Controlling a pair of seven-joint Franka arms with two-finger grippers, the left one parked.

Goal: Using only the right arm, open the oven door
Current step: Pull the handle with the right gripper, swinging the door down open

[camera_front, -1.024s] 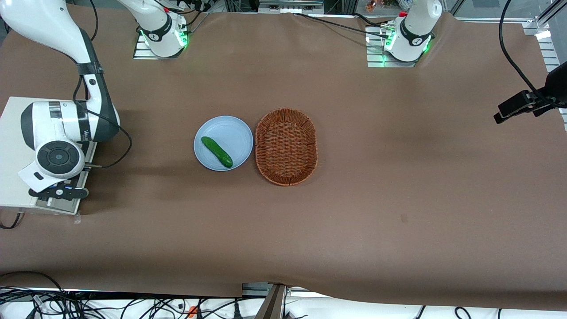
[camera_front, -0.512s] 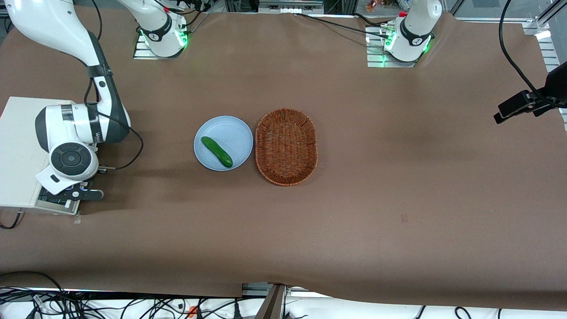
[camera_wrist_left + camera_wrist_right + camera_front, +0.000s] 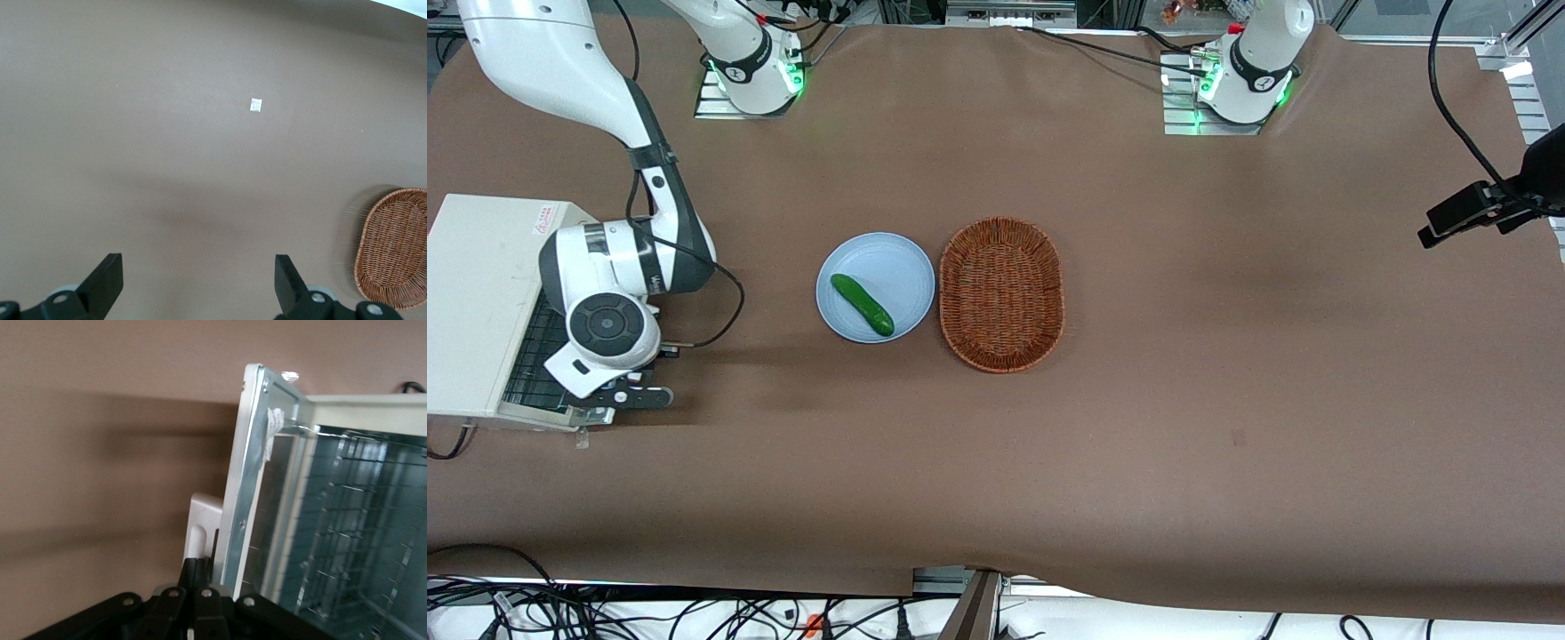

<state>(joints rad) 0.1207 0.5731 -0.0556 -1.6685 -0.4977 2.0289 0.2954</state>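
Gripper (image 3: pixel 624 397) pushes the oven door (image 3: pixel 248 487), which stands partly open, bare metal frame and wire rack (image 3: pixel 353 527) showing.

White right arm (image 3: pixel 560 67); grey bands; black pincer (image 3: pixel 627 397).

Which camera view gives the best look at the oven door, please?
The right wrist view: the oven door stands partly open, its bare metal inner frame close up, the wire rack showing inside. The front view mostly hides it under the right arm and its hand. The left wrist view shows none of it.
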